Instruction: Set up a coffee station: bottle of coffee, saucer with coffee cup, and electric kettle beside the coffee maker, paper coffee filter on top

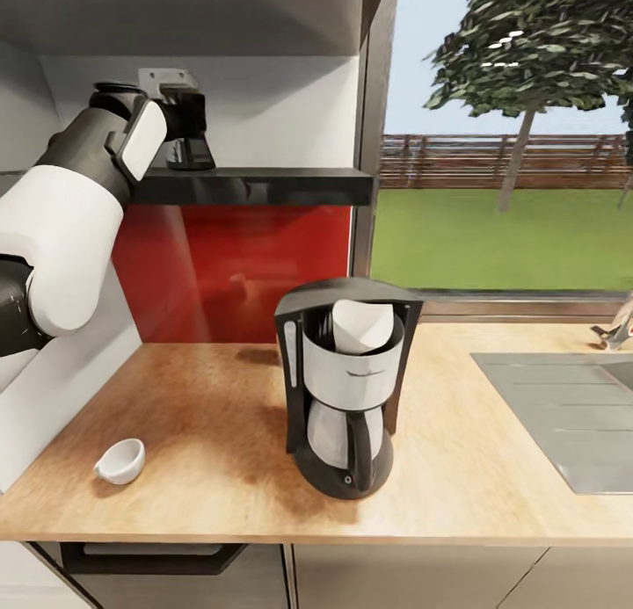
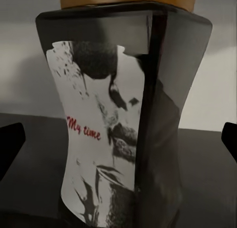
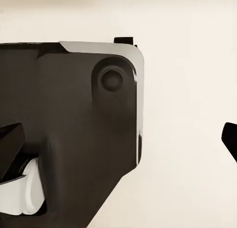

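The dark bottle of coffee (image 1: 190, 134) stands on the black kitchen shelf (image 1: 264, 185) at the upper left. It carries a white "My time" label (image 2: 98, 134) and a gold lid. My left gripper (image 2: 118, 141) is raised to the shelf and open, one fingertip (image 2: 10, 146) showing on each side of the bottle, apart from it. On the wooden countertop (image 1: 202, 398) stands the black coffee maker (image 1: 347, 398) with a white paper filter (image 1: 362, 326) in its top. A small white coffee cup (image 1: 120, 460) lies tilted near the counter's front left. My right gripper (image 3: 121, 139) is open.
A steel sink (image 1: 563, 416) is set into the counter at the right, with a faucet (image 1: 615, 329) behind it. A red backsplash (image 1: 237, 266) runs under the shelf, and a window sits to its right. The right wrist view faces a dark part of the robot (image 3: 74, 129).
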Controlling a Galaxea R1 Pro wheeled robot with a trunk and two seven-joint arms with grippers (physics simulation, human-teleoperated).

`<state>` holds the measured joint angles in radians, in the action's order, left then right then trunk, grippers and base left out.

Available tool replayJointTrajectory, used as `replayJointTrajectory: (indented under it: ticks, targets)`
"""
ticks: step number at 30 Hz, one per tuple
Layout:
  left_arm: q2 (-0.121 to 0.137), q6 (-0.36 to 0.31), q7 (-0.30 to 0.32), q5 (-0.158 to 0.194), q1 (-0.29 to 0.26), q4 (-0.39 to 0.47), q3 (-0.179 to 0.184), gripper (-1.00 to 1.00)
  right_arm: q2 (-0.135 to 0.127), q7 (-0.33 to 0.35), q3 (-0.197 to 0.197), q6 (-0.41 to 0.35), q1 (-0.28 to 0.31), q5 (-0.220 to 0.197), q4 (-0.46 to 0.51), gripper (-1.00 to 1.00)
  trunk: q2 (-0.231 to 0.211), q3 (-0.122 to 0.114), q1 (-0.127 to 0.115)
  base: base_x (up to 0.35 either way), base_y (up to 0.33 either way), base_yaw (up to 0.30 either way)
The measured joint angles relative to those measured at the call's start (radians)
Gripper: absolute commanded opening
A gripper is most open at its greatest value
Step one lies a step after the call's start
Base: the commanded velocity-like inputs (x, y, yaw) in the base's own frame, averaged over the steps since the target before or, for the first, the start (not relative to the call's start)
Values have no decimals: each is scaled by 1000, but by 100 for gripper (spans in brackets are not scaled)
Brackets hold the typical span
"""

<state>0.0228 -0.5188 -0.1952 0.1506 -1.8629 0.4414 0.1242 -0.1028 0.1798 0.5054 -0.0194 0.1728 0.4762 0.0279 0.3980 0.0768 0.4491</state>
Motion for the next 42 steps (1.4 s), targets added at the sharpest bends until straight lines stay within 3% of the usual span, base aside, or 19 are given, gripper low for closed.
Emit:
replayJointTrajectory:
  ticks: [31, 42]
  targets:
    - [19, 2, 0, 1, 0, -12, -1, 100, -1, -1, 0, 0, 0, 0, 0, 100, 0, 0, 0, 33, 0, 0]
    - [18, 2, 1, 6, 44, 2, -1, 100, -1, 0, 0, 0, 0, 0, 0, 100, 0, 0, 0, 0, 0, 0]
